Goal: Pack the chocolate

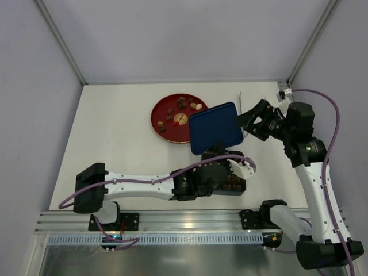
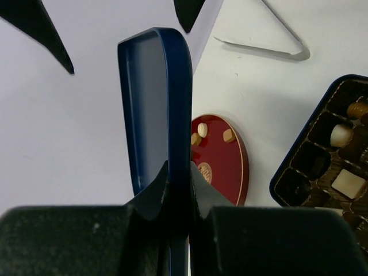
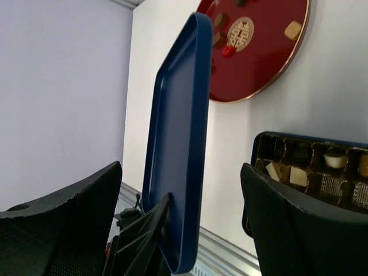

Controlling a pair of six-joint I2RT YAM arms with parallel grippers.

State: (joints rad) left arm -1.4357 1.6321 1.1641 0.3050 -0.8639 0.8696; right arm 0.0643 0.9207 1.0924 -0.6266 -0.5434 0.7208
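Observation:
The chocolate (image 1: 183, 105) lies as small brown and cream pieces on a red plate (image 1: 163, 127) at the back of the table. More pieces (image 2: 340, 135) sit in the brown gridded tray of a dark-blue box (image 1: 234, 185) at the near edge. My left gripper (image 1: 220, 158) is shut on the near edge of a flat dark-blue lid (image 1: 215, 127) and holds it roughly level above the table (image 2: 167, 98). My right gripper (image 1: 252, 123) is open, and the lid's right edge (image 3: 178, 144) stands between its spread fingers (image 3: 305, 224) without touching them.
Thin metal tongs (image 2: 276, 49) lie on the white table behind the box. The red plate (image 3: 270, 63) sits just left of the lid. Grey walls close in the back and sides, and an aluminium rail (image 1: 190, 221) runs along the near edge.

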